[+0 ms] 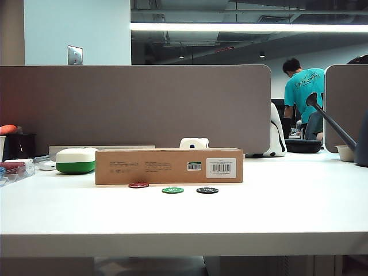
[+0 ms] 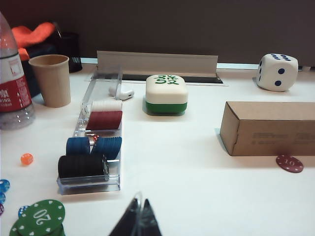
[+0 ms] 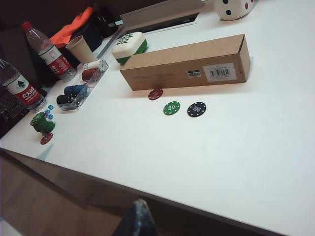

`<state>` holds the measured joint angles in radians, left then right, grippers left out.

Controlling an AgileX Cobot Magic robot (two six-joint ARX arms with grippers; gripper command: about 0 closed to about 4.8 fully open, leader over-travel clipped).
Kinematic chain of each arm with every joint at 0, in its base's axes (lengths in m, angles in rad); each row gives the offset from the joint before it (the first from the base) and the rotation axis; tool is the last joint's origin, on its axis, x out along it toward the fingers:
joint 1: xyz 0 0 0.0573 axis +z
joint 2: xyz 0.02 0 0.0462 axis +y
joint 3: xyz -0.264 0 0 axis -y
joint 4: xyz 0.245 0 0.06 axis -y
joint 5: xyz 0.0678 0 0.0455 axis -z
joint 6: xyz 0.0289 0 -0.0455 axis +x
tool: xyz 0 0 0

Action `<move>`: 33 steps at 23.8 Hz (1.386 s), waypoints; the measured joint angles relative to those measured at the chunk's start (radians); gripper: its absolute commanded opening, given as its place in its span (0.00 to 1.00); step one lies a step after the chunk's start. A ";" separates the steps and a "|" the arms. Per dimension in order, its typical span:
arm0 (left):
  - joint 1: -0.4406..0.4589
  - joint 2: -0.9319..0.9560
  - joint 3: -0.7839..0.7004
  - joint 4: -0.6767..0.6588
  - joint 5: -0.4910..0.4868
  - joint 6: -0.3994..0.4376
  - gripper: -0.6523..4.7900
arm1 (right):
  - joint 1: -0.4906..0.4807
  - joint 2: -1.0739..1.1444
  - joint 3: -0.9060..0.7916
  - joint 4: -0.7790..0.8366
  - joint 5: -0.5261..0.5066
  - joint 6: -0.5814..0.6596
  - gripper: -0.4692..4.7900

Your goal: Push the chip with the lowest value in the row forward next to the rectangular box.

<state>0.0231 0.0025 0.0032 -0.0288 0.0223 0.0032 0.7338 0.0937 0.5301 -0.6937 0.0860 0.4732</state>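
Three chips lie on the white table (image 1: pixel 287 213) — one dark-red chip (image 3: pixel 155 94) marked 10, one green chip (image 3: pixel 172 107) marked 20, one black chip (image 3: pixel 197 109) marked 100. One rectangular box (image 3: pixel 187 63) lies behind them. The red chip sits just beside the box's long side, ahead of the other two, which stay together in the row, apart from the box. The left gripper (image 2: pixel 138 221) shows only its dark fingertips pressed together, holding nothing — the red chip lies well away from them, by the box's near corner. The right gripper (image 3: pixel 137 219) is a blurred dark tip far from all three chips; it is shut, holding nothing.
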 measured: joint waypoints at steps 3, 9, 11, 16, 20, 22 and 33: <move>0.000 0.000 0.000 0.003 0.000 0.030 0.11 | 0.000 0.000 0.000 0.000 0.000 0.000 0.08; 0.000 0.000 0.000 0.003 0.000 0.048 0.11 | 0.000 0.000 0.000 0.000 0.000 0.000 0.08; 0.000 0.000 0.000 0.003 0.000 0.049 0.11 | 0.000 0.000 0.000 0.000 0.000 0.000 0.08; 0.000 0.000 0.000 0.004 0.000 0.047 0.11 | 0.000 0.000 0.000 0.000 0.000 0.000 0.08; 0.000 0.000 0.000 0.003 0.000 0.045 0.11 | 0.000 0.000 0.000 0.000 0.000 0.000 0.08; 0.000 0.000 0.000 0.003 0.000 0.045 0.11 | 0.000 0.000 0.000 0.000 0.000 0.000 0.08; 0.000 0.000 0.000 0.003 0.000 0.045 0.11 | 0.000 0.000 0.000 0.000 0.000 0.000 0.08</move>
<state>0.0231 0.0025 0.0032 -0.0254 0.0227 0.0486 0.7338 0.0940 0.5301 -0.6933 0.0860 0.4732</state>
